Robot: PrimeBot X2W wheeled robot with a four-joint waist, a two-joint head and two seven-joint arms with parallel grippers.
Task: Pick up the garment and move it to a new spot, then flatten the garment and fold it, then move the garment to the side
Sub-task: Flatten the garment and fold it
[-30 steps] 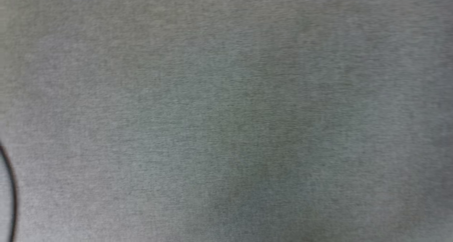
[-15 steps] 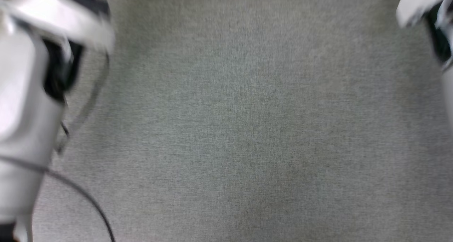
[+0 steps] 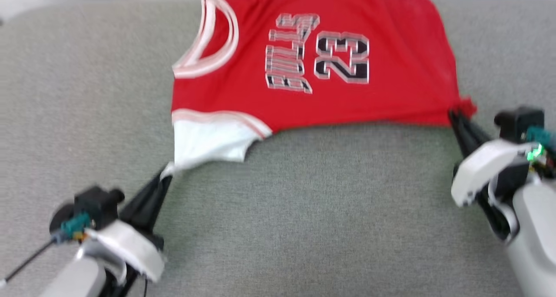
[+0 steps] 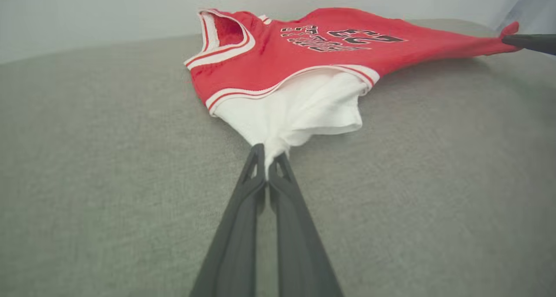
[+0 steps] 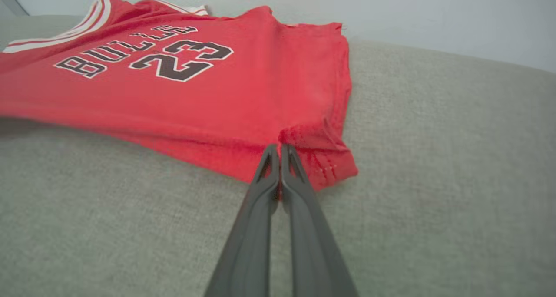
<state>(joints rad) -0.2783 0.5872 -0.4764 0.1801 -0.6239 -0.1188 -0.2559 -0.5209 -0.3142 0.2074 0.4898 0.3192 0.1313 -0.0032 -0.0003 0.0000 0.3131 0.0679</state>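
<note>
The garment (image 3: 312, 67) is a red jersey with black "BULLS" lettering and 23, spread face up at the top middle of the head view, its collar to the left. My left gripper (image 3: 166, 172) is shut on the tip of its white sleeve (image 4: 299, 110), pinched between the dark fingers (image 4: 243, 214). My right gripper (image 3: 454, 113) is shut on the red bottom corner (image 5: 317, 153) of the garment (image 5: 173, 84). The near edge hangs stretched between the two grips, slightly off the surface. The right gripper's fingertips (image 4: 527, 41) also show at the far right of the left wrist view.
A grey fabric surface (image 3: 304, 210) lies under everything and reaches toward me. A pale wall (image 5: 391, 10) rises behind its far edge. A thin black cable (image 3: 26, 258) trails from my left wrist.
The head camera has swung up: earlier it faced bare grey fabric and forearms, now it faces the garment and both grippers. Whether the garment itself moved cannot be told.
</note>
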